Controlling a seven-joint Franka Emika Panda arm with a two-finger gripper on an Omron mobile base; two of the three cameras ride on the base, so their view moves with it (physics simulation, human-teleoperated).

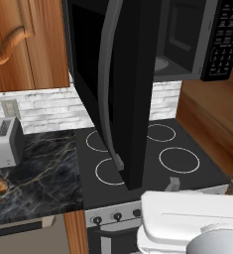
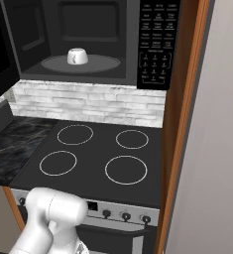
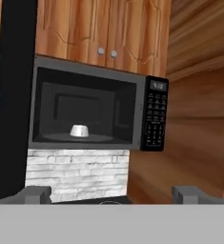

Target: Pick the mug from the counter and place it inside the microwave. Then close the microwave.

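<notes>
We see the small white rounded mug (image 2: 77,56) upside down on the turntable inside the open black microwave (image 3: 92,110) — its door cut off at left. The gripper (image 3: 111,194) fingers spread wide, empty.

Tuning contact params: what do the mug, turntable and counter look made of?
Mug: glossy white, likely glazed ceramic.
Turntable: flat pale-grey disc, probably glass, though it renders matte.
Counter: polished black marble look, with pale and golden veins.
</notes>
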